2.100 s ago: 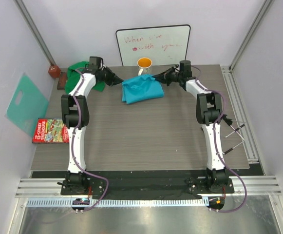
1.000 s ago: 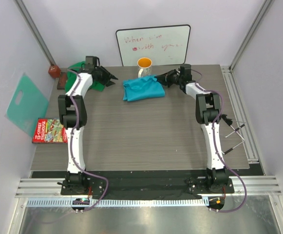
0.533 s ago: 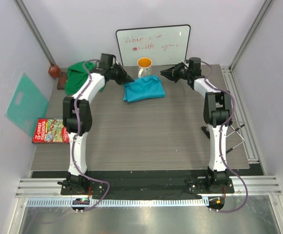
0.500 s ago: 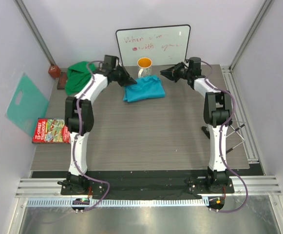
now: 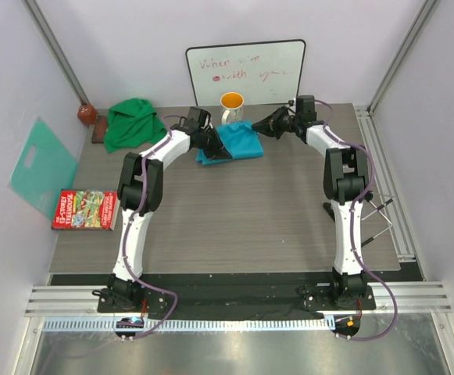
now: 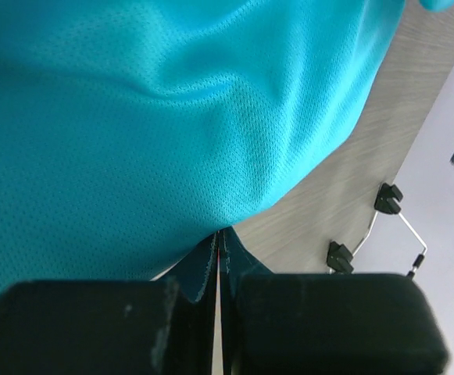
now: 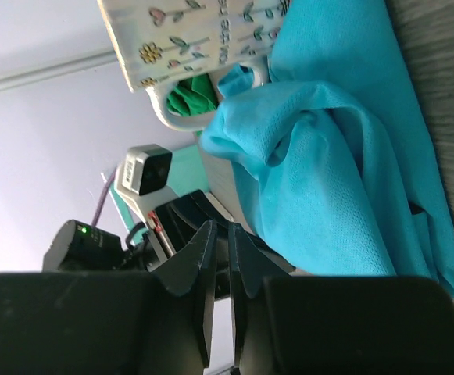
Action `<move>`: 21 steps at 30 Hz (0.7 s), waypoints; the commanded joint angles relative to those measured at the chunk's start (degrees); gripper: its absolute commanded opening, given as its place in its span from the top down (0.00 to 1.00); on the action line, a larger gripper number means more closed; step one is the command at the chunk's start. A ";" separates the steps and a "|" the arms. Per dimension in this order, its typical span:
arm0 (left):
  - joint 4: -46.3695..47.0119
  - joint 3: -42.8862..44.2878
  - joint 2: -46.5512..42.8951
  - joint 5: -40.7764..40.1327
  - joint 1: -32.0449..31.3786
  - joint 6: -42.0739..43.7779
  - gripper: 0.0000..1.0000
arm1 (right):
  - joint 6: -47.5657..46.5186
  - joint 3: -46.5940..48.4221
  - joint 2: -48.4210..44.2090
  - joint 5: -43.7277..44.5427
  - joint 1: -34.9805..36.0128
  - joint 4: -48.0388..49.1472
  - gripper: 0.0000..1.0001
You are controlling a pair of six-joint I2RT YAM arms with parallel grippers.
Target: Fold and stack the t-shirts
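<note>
Far left: mint plastic sheet (image 5: 43, 166) leans on the wall, game box (image 5: 84, 209) flat on the table (image 5: 234, 219) near it. The green t-shirt (image 5: 135, 123) sits bunched at the far-left corner, unfolded, with nothing touching it.

The left gripper (image 5: 220, 151) is at the near-left edge of the turquoise t-shirt (image 5: 242, 139). In the wrist view its fingers are pressed together with a small pinch of that turquoise cloth between the tips. The turquoise t-shirt lies far centre, roughly folded but rumpled. It's apart from the green one, so not stacked.

The mug (image 5: 231, 102) is just behind it, touching its far edge, with the whiteboard (image 5: 246, 70) further back.

The right gripper (image 5: 257, 130) is at the shirt's far-right corner. Its fingers are together with only a hairline slit and no cloth visible between them. The tips are just beside the fabric, but I can't tell if they touch it.
</note>
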 commanded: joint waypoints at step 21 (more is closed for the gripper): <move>5.69 -8.67 -1.82 0.35 3.70 2.01 1.00 | -10.05 8.22 8.28 3.20 5.28 -11.25 0.87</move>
